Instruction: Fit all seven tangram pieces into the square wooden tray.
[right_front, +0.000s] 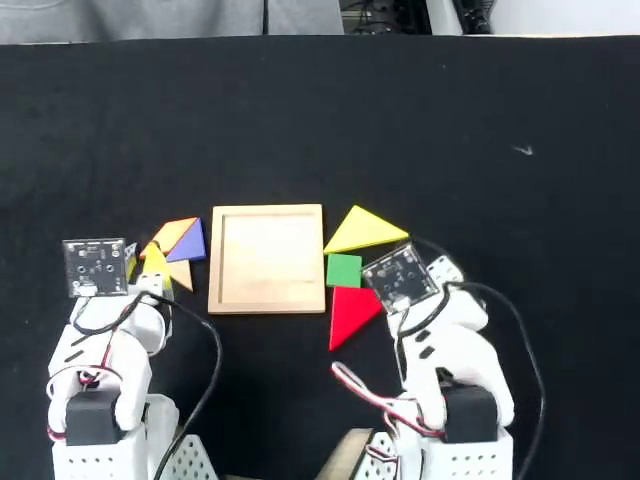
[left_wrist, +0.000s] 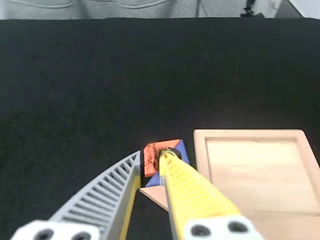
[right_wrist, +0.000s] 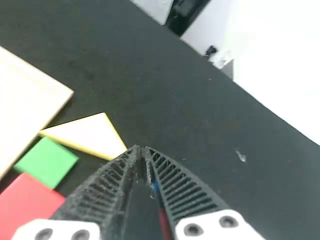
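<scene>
Left gripper (left_wrist: 151, 156) is part open, its grey and yellow fingertips straddling the orange piece (left_wrist: 151, 164); can't tell if it's pinched; blue piece (left_wrist: 181, 150) touches the orange one, tan piece (left_wrist: 156, 194) lies nearer the arm. Right gripper (right_wrist: 141, 153) is closed tip to tip with nothing in it, above the table (right_front: 400, 120) beside its group: red triangle (right_front: 350, 313) nearest, green square (right_front: 343, 270) next, big yellow triangle (right_front: 362, 230) farthest. Square wooden tray (right_front: 265, 305) lies flat between the two groups; all the pieces in view are on the table outside it.
</scene>
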